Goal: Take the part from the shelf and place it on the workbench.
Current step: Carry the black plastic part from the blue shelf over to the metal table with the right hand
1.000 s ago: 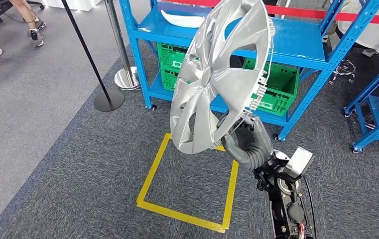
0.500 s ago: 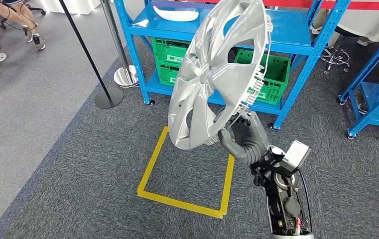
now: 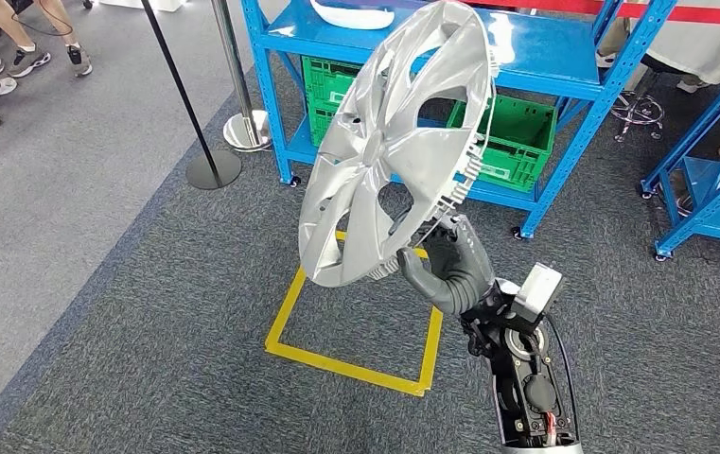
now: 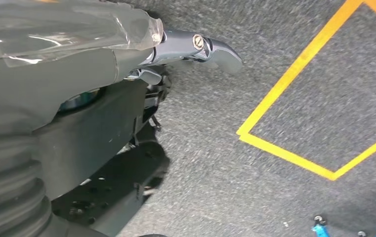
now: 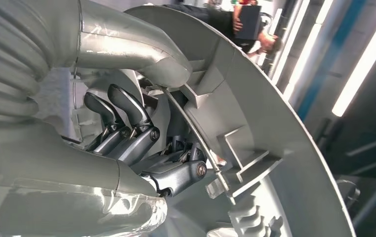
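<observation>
Grey carpet point(image 3: 148, 312) is spreading under everything, with a square of yellow floor tape point(image 3: 356, 364) marking a standing spot in front of a blue metal shelf rack point(image 3: 564, 71). Raised above that square, the round silver plastic wheel cover point(image 3: 394, 142) is tilting on edge, well off the rack, its face turned away from the right hand point(image 3: 446, 270). That hand is gripping the cover at its lower rim: in the right wrist view the thick grey thumb point(image 5: 136, 47) is pressing one side of the rim while the darker fingers point(image 5: 126, 111) are curling behind the clips. Holding at the rim probably keeps the broad disc clear of the arm during carrying.

The left hand point(image 4: 195, 47) is hanging low over the carpet, fingers loosely extended, holding nothing.

Green plastic crates point(image 3: 517, 142) are sitting on the rack's lower level, and a white curved part point(image 3: 351, 13) is lying on its upper level. No workbench is visible, so the placing is not yet done.
</observation>
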